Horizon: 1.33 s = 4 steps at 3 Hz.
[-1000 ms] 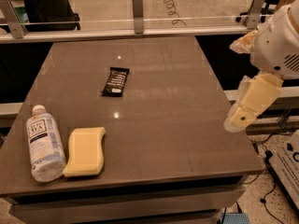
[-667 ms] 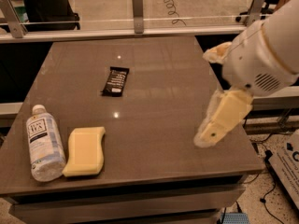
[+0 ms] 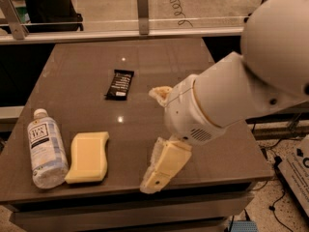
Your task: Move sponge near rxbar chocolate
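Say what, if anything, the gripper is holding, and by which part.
Nothing is held. The gripper hangs over the table's middle, fingers apart, with nothing between them; the sponge lies untouched near the front left, beside the bottle.

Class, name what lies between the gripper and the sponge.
Nothing: the camera view shows only bare table between the sponge and the open gripper to its right.

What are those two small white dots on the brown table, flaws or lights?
Camera view: likely glints of overhead light on the glossy table, one beyond the rxbar chocolate, one nearer than it. The open gripper, over the table's front middle, shows no such glare.
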{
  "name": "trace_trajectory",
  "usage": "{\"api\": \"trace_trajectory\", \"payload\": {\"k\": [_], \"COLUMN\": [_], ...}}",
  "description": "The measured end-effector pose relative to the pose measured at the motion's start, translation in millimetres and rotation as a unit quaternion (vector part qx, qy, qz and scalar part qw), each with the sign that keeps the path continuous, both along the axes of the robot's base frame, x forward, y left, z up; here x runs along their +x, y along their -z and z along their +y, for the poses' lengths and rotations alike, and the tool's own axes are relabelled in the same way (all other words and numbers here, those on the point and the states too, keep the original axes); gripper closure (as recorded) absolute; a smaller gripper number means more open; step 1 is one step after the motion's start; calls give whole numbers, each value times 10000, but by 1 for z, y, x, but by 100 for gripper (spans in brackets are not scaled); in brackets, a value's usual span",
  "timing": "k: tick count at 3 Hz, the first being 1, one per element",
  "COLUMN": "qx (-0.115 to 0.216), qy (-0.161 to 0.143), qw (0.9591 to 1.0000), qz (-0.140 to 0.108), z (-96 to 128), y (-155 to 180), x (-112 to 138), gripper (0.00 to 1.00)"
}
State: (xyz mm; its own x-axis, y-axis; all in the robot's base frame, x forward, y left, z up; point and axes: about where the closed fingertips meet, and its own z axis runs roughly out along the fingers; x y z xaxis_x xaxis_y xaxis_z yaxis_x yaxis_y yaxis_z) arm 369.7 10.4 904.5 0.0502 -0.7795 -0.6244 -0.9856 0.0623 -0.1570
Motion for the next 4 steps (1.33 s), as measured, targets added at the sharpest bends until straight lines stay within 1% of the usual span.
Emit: {"api": "trace_trajectory", "payload": {"k": [1, 2, 3, 4], "qx": [252, 439, 548, 612], "qy": [-215, -227, -92, 77], "qw": [9992, 9980, 9970, 9961], "qz": [225, 388, 536, 628], "z": [33, 56, 68, 76], "y": [24, 41, 56, 66], "x": [-2, 8, 17, 21], "gripper": [0, 0, 0, 0]}}
